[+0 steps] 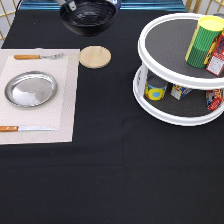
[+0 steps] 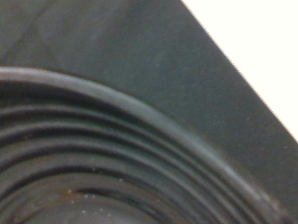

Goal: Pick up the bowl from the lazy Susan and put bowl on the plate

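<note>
Your claw (image 1: 70,4) shows only at the exterior view's top edge, shut on the bowl's rim; the bowl (image 1: 88,16) hangs there off the lazy Susan (image 1: 150,102), well apart from the plate (image 1: 31,89); a rim-only hold could let it tip.

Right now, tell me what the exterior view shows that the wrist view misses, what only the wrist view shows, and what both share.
Only the exterior view shows the lazy Susan at its right with containers on both shelves, the plate on a placemat between a fork and a knife, a wooden coaster, and the claw at its top edge on the bowl's rim. Only the wrist view shows the bowl's ridges close up. Both show the bowl and black tablecloth.
</note>
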Controlling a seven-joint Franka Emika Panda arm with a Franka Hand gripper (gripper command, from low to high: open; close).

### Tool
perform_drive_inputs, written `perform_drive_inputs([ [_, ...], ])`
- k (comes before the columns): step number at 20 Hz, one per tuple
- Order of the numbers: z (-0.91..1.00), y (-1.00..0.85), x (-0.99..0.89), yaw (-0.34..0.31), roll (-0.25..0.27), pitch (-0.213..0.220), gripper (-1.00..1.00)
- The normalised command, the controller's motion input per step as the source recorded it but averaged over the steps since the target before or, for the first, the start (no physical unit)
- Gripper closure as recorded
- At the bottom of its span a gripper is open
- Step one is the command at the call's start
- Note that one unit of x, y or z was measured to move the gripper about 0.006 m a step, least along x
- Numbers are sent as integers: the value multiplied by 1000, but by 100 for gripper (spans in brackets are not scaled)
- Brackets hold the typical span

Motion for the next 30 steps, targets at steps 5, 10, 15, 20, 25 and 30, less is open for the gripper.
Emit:
perform_drive_inputs([
  [5,-255,-331,-178,-271,0,-37,100],
  [10,-306,-247,-175,-302,-1,-56,100],
  [15,-383,-194,-90,-321,-1,-90,100],
  [20,-413,-167,0,-322,0,-196,100],
  [25,-198,-111,0,-333,0,-128,100],
  [30,-121,-330,-14,-247,12,-30,100],
])
